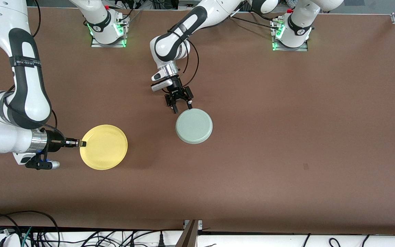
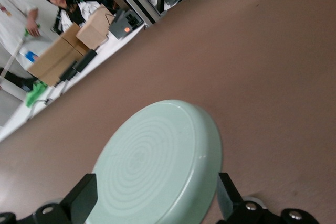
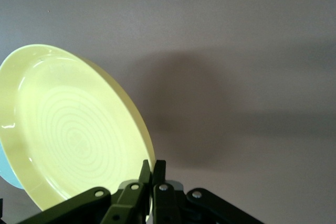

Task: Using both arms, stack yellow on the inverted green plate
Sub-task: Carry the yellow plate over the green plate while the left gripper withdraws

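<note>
- While the green plate (image 1: 194, 126) lies upside down on the brown table (image 1: 286, 137), near its middle, the flipping step looks done.
- Just above that plate's rim, on the side toward the robot bases, the left gripper (image 1: 181, 108) hovers with its fingers spread wide and nothing between them; in the left wrist view the plate's ringed underside (image 2: 157, 166) sits between the parted fingers (image 2: 228, 195), untouched.
- Well apart from the green plate, toward the right arm's end of the table, the yellow plate (image 1: 104, 147) is held right side up and looks lifted off the table, judging by its shadow.
- The right gripper (image 1: 81, 143) pinches the yellow plate's rim, fingers clamped tight on the edge (image 3: 149, 174).
- Left to do, as I judge it: carry the yellow plate over the green one and set it down on top.
</note>
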Robot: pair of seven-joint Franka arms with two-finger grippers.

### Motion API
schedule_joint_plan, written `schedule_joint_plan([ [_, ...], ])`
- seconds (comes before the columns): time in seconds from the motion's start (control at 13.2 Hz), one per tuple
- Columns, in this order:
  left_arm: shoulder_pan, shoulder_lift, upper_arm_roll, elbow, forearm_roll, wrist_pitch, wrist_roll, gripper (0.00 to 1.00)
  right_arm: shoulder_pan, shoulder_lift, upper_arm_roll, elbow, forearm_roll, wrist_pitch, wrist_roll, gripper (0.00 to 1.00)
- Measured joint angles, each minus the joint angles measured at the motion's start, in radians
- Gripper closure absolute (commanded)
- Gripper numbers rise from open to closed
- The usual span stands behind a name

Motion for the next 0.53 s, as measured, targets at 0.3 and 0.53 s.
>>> schedule_joint_plan([
  [0.3, 0.073, -0.003, 0.008, 0.073, -0.258, 0.242, -0.085, 0.00, 0.008, 0.000, 0.000, 0.000, 0.000, -0.006, 0.014, 1.00],
  [0.53, 0.189, -0.016, -0.008, 0.094, -0.443, 0.349, -0.073, 0.00, 0.056, 0.004, 0.003, -0.003, 0.000, -0.009, 0.049, 1.00],
])
